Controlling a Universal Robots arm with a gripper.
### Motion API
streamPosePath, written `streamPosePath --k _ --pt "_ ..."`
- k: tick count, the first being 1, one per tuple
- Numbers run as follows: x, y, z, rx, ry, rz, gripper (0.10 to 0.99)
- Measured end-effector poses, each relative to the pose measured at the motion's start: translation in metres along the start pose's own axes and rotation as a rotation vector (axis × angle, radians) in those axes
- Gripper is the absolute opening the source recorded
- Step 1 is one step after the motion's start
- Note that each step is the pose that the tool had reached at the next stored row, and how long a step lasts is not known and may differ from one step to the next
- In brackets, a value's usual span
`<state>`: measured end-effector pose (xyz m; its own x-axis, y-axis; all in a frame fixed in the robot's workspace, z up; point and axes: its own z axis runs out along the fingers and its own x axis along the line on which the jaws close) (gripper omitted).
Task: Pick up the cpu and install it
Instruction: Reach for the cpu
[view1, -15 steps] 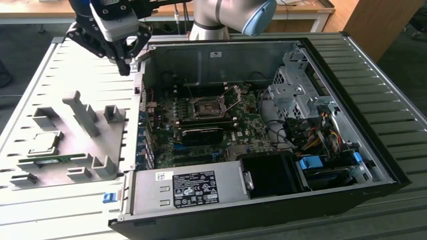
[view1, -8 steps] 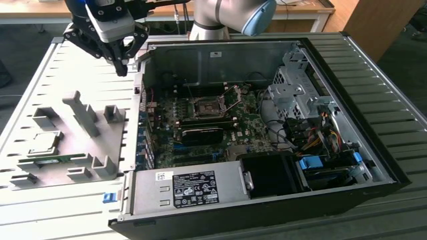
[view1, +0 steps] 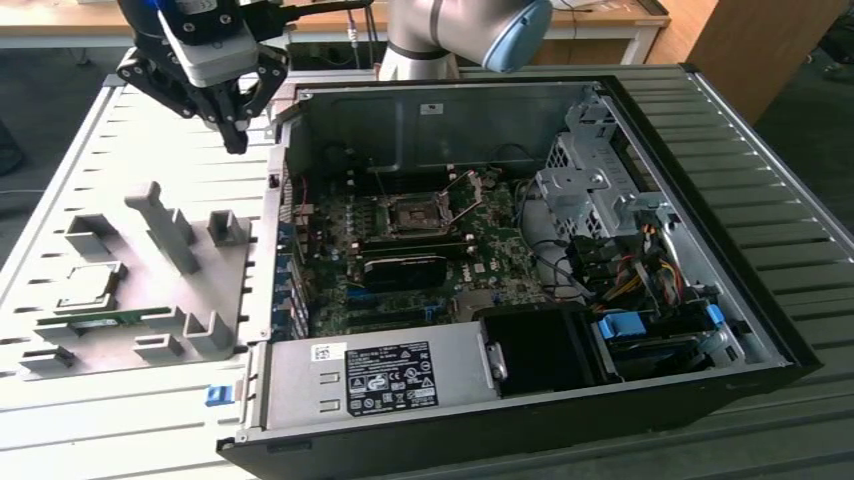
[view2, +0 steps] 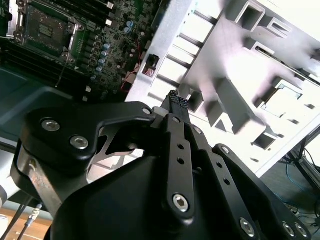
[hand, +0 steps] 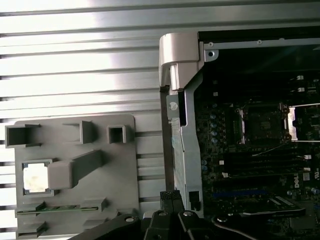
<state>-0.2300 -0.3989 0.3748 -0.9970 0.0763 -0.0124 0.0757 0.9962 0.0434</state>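
Black gripper (view1: 238, 138); silver arm (view1: 430, 30); blue joint cap (view1: 518, 36)

Your arm (view1: 447, 28) holds its end effector (view1: 236, 140) raised, pointing straight down, both fingers (view2: 175, 102) pressed together at the tips.

My gripper (view1: 236, 143) hangs in open air at the upper left of the exterior view, above the slatted table (view1: 94, 150). Lower left, the tall post (view1: 163, 228) on the grey tray (view1: 147, 290) stands just right of the chip (view1: 88, 285) (its top lies uncovered). The case wall (view1: 278, 190) rises between tray and board. The socket (view1: 416, 215) lies open from above, its hinged frame (view1: 463, 188) tilted up beside it.
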Motion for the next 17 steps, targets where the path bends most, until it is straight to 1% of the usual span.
streamPosePath --k 8,17 --pt "0.0074 -0.0006 0.0008 0.000 0.0001 0.000 0.122" --pt "0.0137 -0.0011 0.0019 0.000 0.0005 0.000 0.122"
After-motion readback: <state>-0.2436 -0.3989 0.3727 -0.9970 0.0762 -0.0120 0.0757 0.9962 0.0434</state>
